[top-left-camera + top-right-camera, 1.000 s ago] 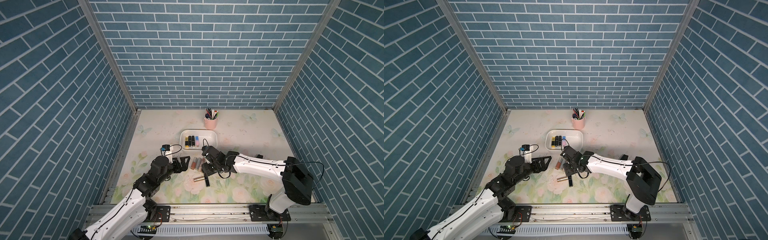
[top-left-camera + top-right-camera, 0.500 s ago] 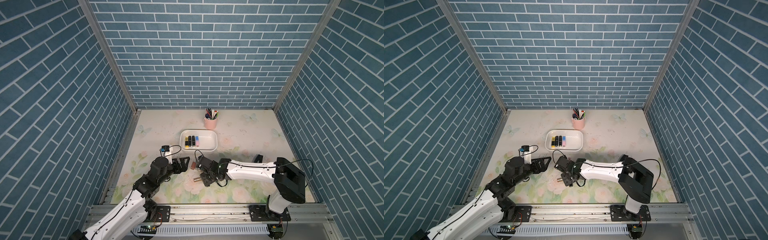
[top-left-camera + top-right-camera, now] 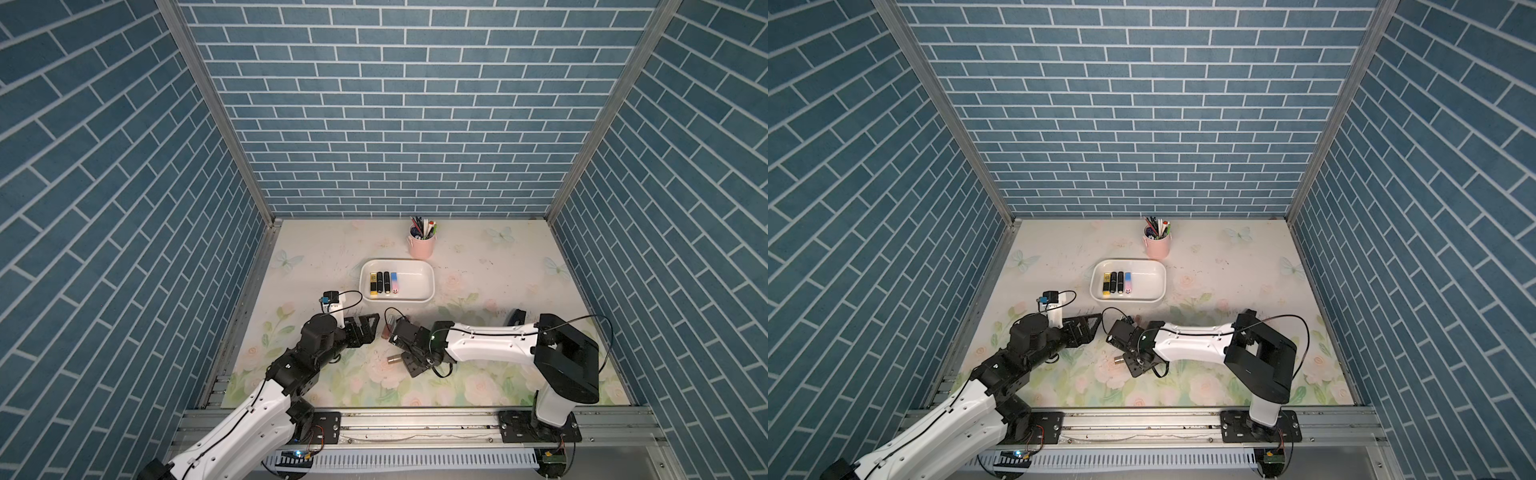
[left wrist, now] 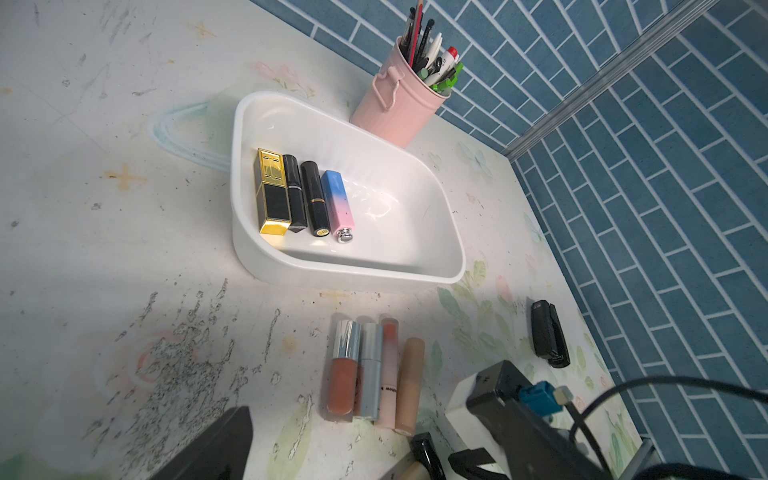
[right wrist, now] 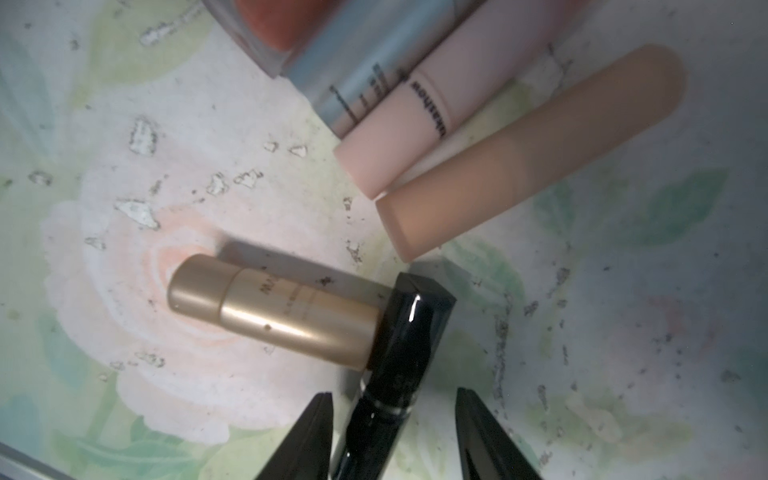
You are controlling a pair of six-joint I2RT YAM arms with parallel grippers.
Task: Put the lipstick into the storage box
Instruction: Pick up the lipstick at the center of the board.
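Black lipstick [image 5: 399, 353] lies on the table [image 3: 490, 386] between the jaws of the right gripper [image 5: 392, 399], not yet gripped.
The left gripper [image 3: 370, 330] hangs wide open and empty beside four lip tubes [image 4: 374, 374]. A gold lipstick [image 5: 270, 311] touches the black one's cap. The right jaws stand part open with a gap on each side, so they should probably close squarely and lift straight up. Beyond are the storage box [image 4: 399, 232], its right end free, a pink pen cup [image 4: 399, 112] and a black stapler [image 4: 548, 336].

A glossy black lipstick [image 5: 409, 316] lies between the parted jaws of the right gripper [image 5: 394, 395]. A gold lipstick [image 5: 270, 311] butts against its side; a beige tube [image 5: 532, 153] lies just beyond its tip.
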